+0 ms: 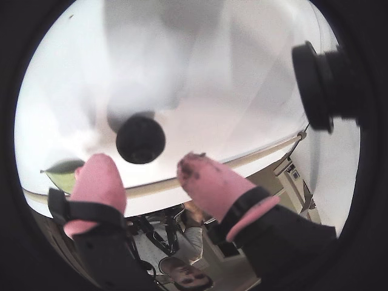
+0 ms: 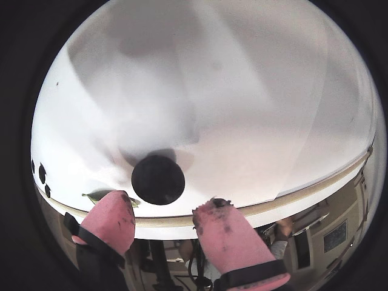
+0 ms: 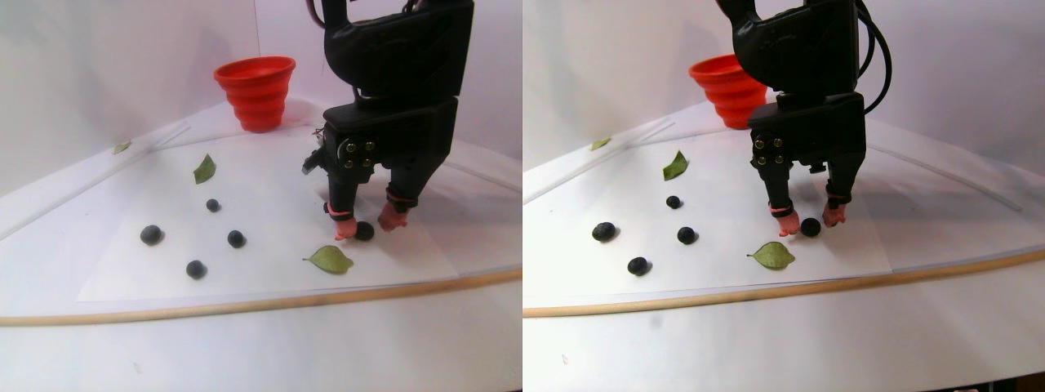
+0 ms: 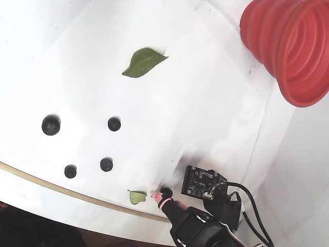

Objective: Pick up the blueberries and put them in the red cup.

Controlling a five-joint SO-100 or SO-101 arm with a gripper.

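claw state: the black two-finger gripper [image 1: 148, 165] with pink padded fingertips [image 1: 100, 176] is spread apart, its tips lowered to the white table surface [image 1: 242, 91], and a small round matte blue-black blueberry [image 1: 140, 140] sits in the gap between them. neither pad is seen pressing on the berry in this wrist view, so nothing is gripped. a green leaf [image 1: 63, 176] shows at the left edge beside the left-hand pad.

in the other wrist view the gripper [image 2: 163, 209] shows the same wide gap, with the berry [image 2: 158, 179] just beyond the two pink pads [image 2: 227, 233]. further dark berries [image 2: 42, 173] lie at the far left edge of the table [image 2: 242, 91].

in the stereo pair view the gripper [image 3: 365, 225] straddles the berry [image 3: 364, 231], with the pink tips on the white sheet on either side of it. a flat green leaf [image 3: 330, 259] lies just in front. four other blueberries [image 3: 236, 238] are scattered well to the left. a large bright red cup with ribbed, stepped walls [image 3: 256, 91] stands upright at the back of the table, well apart from the gripper. a second leaf [image 3: 204, 169] lies between cup and berries.

in the fixed view, from above, the berry [image 4: 166, 193] sits beside one pink fingertip [image 4: 156, 196]; the other fingertip is hidden. the red cup [image 4: 288, 46] occupies the top right corner, and four berries [image 4: 106, 164] lie at left.
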